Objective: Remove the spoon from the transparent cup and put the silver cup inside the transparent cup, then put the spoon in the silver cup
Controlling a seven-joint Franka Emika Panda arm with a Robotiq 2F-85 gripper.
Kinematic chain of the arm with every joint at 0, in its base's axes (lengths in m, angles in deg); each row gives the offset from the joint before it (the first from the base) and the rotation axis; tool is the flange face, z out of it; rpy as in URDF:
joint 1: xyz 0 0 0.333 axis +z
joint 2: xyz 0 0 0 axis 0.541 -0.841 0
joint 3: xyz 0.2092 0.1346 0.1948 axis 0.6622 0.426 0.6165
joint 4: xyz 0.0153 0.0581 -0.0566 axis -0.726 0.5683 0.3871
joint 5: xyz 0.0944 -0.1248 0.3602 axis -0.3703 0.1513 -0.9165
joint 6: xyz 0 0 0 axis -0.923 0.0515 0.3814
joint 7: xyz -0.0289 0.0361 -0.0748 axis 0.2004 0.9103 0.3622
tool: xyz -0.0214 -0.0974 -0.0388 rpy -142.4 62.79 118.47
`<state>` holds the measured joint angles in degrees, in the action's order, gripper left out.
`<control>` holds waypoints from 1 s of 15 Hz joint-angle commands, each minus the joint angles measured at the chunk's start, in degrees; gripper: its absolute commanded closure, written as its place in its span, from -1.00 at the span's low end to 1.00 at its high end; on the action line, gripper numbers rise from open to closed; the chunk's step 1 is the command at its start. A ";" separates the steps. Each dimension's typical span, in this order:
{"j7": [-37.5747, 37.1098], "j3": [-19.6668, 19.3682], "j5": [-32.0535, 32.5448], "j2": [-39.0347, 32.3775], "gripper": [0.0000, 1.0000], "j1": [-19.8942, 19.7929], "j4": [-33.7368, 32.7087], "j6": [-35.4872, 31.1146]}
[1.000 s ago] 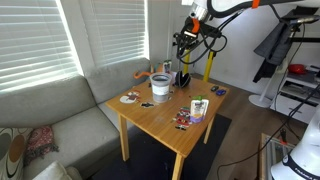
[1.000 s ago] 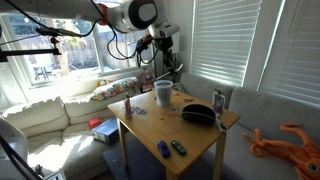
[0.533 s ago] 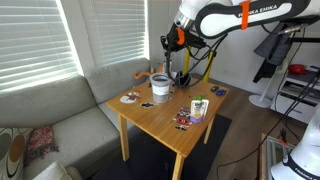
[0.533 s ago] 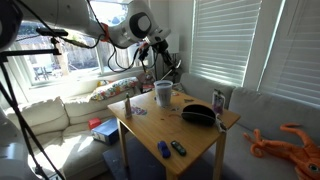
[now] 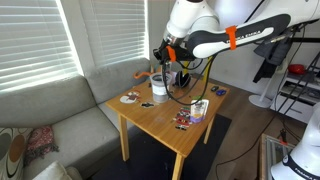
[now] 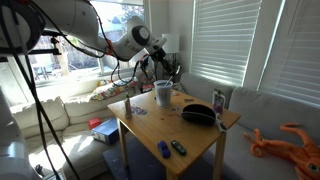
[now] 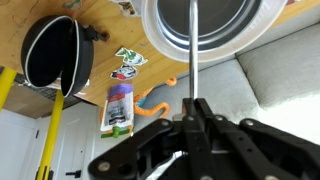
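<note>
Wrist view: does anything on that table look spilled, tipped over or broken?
Nothing stands out. The transparent cup sits upright with the spoon standing in it, and the gripper looks closed on the spoon's handle. No spill shows on the table.

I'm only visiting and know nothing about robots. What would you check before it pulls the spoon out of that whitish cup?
1. Gripper positioned over the transparent cup: ok.
2. Cup upright on the table: ok.
3. Spoon handle lined up with the gripper: ok.
4. Jaws clamped on the handle: ok.
5. Black case apart from the cup: ok.
</note>
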<state>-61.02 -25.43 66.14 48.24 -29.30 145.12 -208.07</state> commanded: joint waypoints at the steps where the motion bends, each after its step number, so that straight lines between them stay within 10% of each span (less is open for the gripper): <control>1: -3.64 -0.36 4.81 -0.07 0.96 1.87 0.80 -0.05; 15: -9.65 1.13 13.30 0.68 0.96 5.01 6.38 4.27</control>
<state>-67.59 -24.67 76.82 47.73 -24.85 149.84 -204.02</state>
